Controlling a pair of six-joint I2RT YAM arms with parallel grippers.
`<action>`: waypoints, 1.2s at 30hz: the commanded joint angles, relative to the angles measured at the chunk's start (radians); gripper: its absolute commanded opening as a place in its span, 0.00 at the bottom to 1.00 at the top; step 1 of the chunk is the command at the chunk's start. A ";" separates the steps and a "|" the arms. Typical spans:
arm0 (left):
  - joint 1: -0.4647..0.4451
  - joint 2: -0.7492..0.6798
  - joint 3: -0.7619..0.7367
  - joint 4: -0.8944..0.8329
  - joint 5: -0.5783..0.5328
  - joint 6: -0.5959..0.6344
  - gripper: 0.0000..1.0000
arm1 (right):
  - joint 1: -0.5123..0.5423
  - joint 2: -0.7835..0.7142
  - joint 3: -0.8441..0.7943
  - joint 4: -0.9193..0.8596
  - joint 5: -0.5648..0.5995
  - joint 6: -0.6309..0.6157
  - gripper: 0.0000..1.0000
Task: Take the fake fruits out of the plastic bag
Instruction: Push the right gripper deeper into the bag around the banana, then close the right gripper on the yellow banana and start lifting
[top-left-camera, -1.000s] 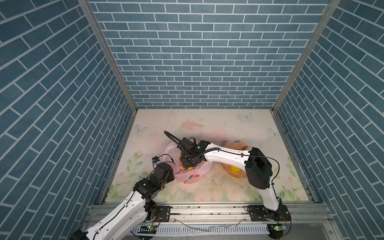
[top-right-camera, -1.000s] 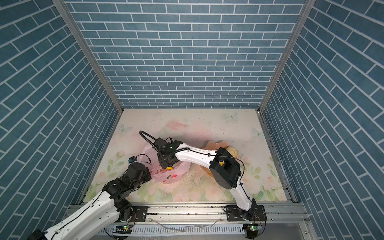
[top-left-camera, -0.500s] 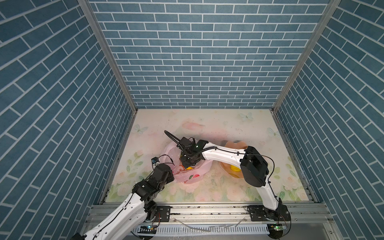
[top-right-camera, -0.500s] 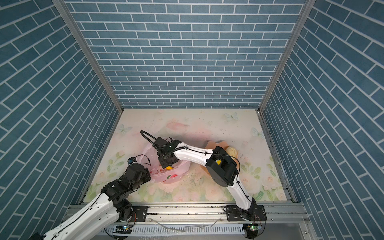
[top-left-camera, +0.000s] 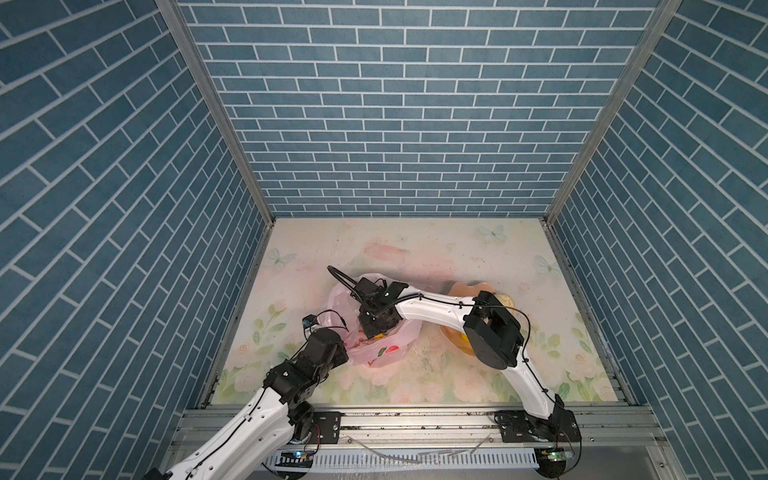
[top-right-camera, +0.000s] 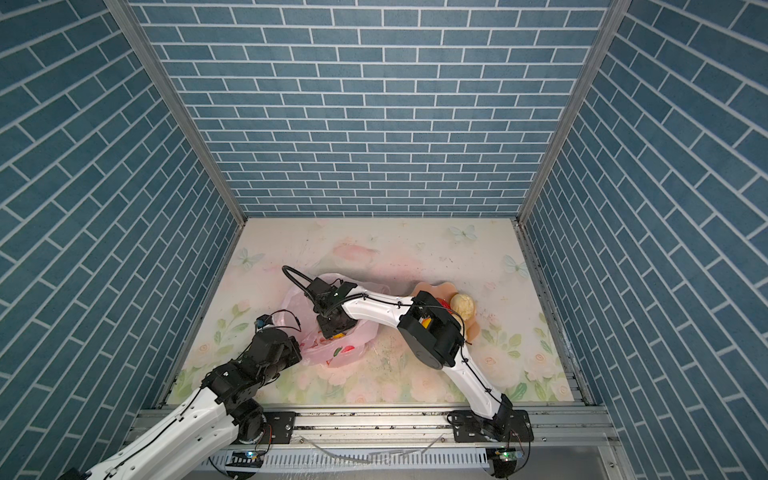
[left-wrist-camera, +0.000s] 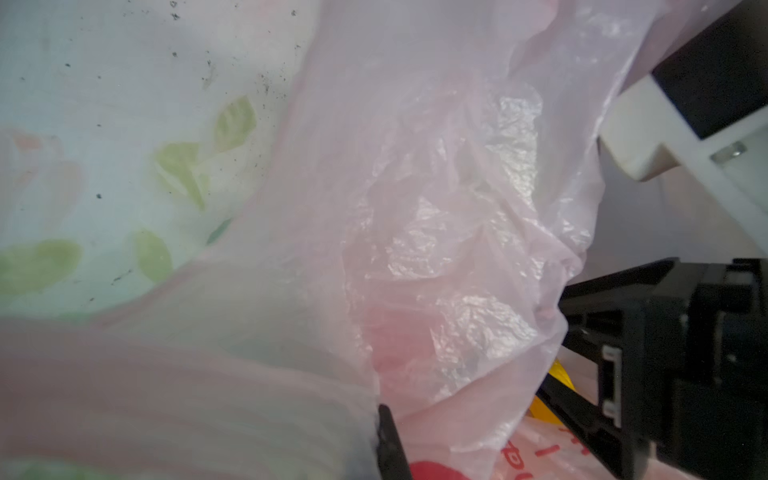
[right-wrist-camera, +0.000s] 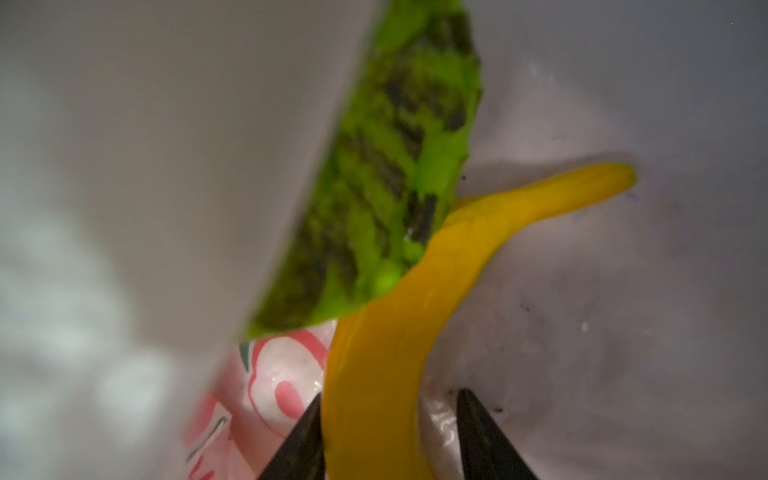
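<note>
The pale-pink plastic bag (top-left-camera: 388, 353) (top-right-camera: 343, 353) lies crumpled on the floral mat left of centre, mouth up. My left gripper (top-left-camera: 347, 337) (left-wrist-camera: 388, 440) is shut on the bag's near-left edge, and film drapes over its fingers. My right gripper (top-left-camera: 376, 330) (right-wrist-camera: 388, 399) reaches down inside the bag with its jaws apart. A long yellow banana (right-wrist-camera: 386, 332) runs between its fingers. One finger touches the banana and a gap shows at the other. A green dark-streaked fruit (right-wrist-camera: 386, 166) lies against the banana.
A peach-pink scalloped bowl (top-left-camera: 469, 287) (top-right-camera: 432, 286) stands right of the bag, partly behind my right arm's elbow. It holds a cream bumpy fruit (top-right-camera: 462, 305) and red and yellow pieces. Blue brick walls close in three sides.
My right arm's elbow has swung a little to the left and the gripper has sunk slightly deeper into the bag. The left arm has stayed put on the bag's edge.
</note>
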 joint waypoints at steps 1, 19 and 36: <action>-0.006 0.012 -0.011 -0.009 0.001 -0.001 0.04 | -0.008 0.023 0.041 -0.025 0.003 0.037 0.50; -0.006 0.034 0.010 0.001 -0.006 0.003 0.03 | -0.038 -0.063 -0.005 0.006 0.007 0.033 0.29; -0.007 0.012 0.027 -0.028 -0.030 0.003 0.03 | -0.068 -0.155 -0.050 0.016 0.024 0.020 0.27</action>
